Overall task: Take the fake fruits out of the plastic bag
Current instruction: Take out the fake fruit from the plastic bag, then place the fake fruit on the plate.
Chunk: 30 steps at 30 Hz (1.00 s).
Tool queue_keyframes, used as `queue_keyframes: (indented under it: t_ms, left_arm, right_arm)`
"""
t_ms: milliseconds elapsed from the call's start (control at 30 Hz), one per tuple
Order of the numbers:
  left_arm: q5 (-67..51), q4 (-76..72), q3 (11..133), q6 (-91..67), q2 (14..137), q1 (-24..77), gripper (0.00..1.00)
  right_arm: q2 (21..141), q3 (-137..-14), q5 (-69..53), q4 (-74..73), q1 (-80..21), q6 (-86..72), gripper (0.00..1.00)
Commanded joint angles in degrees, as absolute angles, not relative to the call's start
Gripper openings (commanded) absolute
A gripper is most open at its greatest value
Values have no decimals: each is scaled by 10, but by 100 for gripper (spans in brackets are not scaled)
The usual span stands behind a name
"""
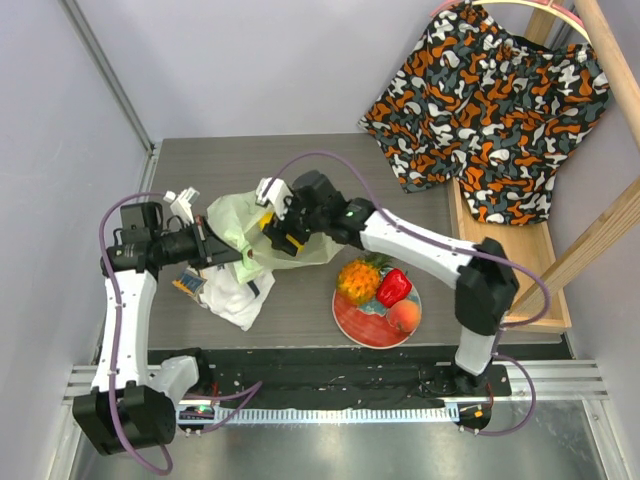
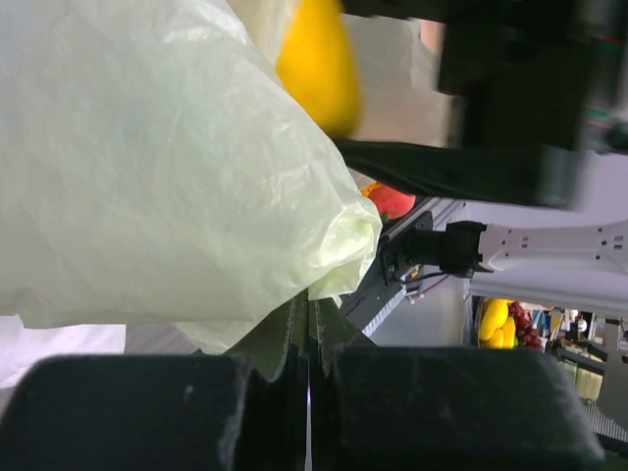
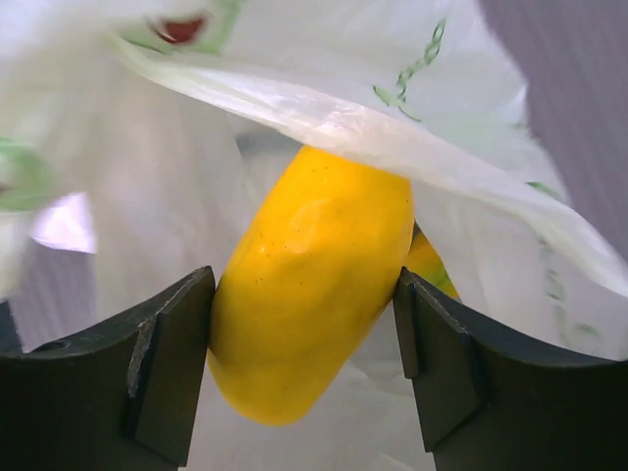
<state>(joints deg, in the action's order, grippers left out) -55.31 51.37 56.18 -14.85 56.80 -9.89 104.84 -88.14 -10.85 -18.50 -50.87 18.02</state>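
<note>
Dark wood-grain table (image 1: 300, 165), with the arm bases at its near edge. Behind the far right corner a camouflage-print garment (image 1: 490, 90) in orange, black and grey hangs on a wooden rack (image 1: 590, 240). Left of centre on the table sits the plastic bag (image 1: 232, 215), pale green, crinkled and lifted into a loose heap; part of it lies over a white cloth (image 1: 235, 290) that spreads toward the near edge. The left gripper (image 1: 207, 245) reaches in from the left at the bag's side. In the left wrist view its fingers (image 2: 422, 412) are pressed together with a fold of the bag (image 2: 147, 167) pinched between them. The right gripper (image 1: 280, 232) is at the bag's right side, at its mouth. In the right wrist view its fingers (image 3: 167, 373) clamp a smooth yellow fruit (image 3: 309, 285) on both flanks, with the bag's edge (image 3: 324, 118) draped just above the fruit and more film behind it. I cannot tell whether the fruit has cleared the opening. The same yellow fruit (image 2: 316, 64) shows past the bag in the left wrist view. Near the front, right of the bag and apart from it, is a red plate (image 1: 365, 332) carrying three fake fruits that touch one another: an orange pineapple (image 1: 357, 280), a red fruit (image 1: 393, 287) and a peach-coloured one (image 1: 404, 316).
</note>
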Motion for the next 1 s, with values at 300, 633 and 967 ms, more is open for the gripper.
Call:
queue_keyframes:
  t_ms: [300,633,967]
  left_arm:
    - [-562,405,638,-195,649,-103,0]
    - [-549,368,599,-216,623,-111,0]
    - [-551,368,606,-217,621,-114,0]
  right_arm:
    - [881,-873,-225,-268,-504,229,39]
    - [749,-755,-223,-461,-484,347,39]
    - [732,-670,-254,-534,-484,395,40]
